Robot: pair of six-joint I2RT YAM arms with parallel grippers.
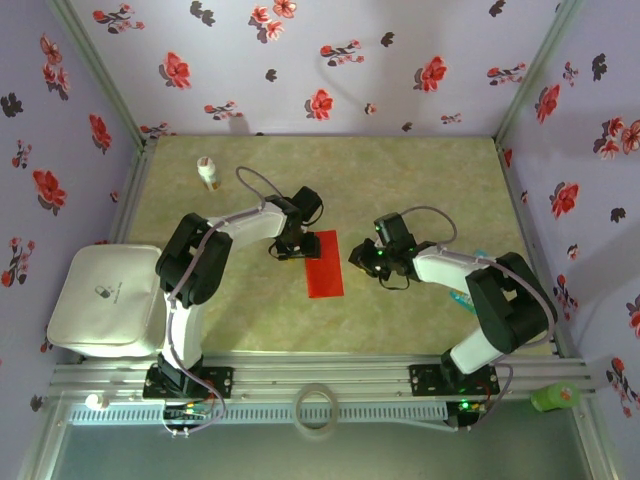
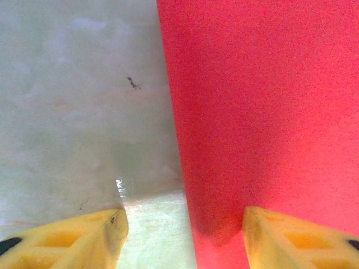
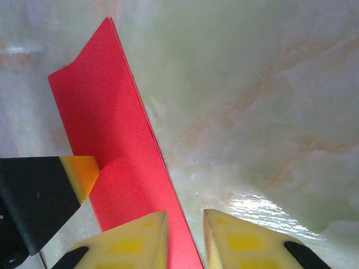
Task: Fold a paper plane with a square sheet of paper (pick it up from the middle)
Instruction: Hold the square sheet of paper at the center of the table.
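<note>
On the table (image 1: pixel 420 180), the narrow red sheet (image 1: pixel 323 264) lay flat, its corner curled in right-wrist view; left gripper (image 2: pixel 182 235) spread, right gripper (image 3: pixel 185 241) barely parted.

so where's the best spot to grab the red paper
probably its long right-hand edge, coming in low from the right: the red paper lies flat as a narrow folded strip, and the right gripper straddles that edge
</note>
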